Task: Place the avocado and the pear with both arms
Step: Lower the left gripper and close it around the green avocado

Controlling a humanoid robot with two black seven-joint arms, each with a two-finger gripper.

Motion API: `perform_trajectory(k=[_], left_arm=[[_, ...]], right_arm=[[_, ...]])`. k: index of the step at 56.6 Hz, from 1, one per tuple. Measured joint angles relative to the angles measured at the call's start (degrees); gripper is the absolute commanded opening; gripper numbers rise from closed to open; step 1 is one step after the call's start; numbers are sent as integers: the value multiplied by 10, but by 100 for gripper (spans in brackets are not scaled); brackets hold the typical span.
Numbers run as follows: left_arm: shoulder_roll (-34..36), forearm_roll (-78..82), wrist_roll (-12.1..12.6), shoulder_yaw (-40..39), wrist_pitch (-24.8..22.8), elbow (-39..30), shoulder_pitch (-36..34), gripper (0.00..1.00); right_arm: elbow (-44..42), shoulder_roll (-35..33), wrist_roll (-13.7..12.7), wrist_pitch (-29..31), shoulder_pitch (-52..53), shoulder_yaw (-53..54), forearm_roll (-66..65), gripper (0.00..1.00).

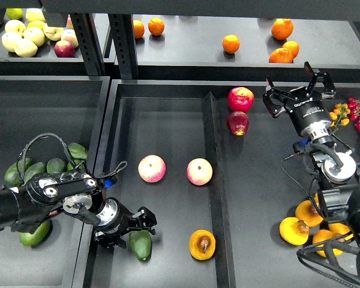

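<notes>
The avocado (141,245), dark green and pointed, lies on the floor of the middle tray near its front left. My left gripper (136,230) is right above its upper end. Its dark fingers look spread, with the avocado's tip at or between them. The pear (202,244), orange-yellow with a brown sunken spot, lies in the same tray to the right of the avocado, free of both grippers. My right gripper (297,90) is open and empty, high over the right tray, far from the pear.
Two pink-yellow apples (152,168) (199,171) lie mid-tray. Two red apples (240,99) sit past the divider (216,180). More avocados (24,171) fill the left bin; orange-yellow fruits (294,231) lie at front right. Oranges (231,43) sit on the back shelf.
</notes>
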Motion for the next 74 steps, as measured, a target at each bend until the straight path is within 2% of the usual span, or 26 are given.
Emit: perform_trajectory(k=[25,38,43,49,54,63,74], left_arm=[[-40,12,0,9,0,60,10,93],[-57,22,0,12,0,94,22,87],[-60,30,0,12,0,103,25,81],[-61,43,0,12,0,110,29,67],[-65,49,0,7,0,116,36,60],[-72,74,0,-2,0,121,40,51],[-76,97,0,-20,0,123,44,49]], right_arm=[[1,0,1,0,0,1,0,99],[3,0,2,0,-4,1,0,99],[5,0,2,0,-4,1,1,99],[5,0,2,0,-6,2,1,99],[6,0,2,0,-7,2,1,99],[6,0,3,0,-10,2,1,99],[5,0,3,0,-15,2,1,99]])
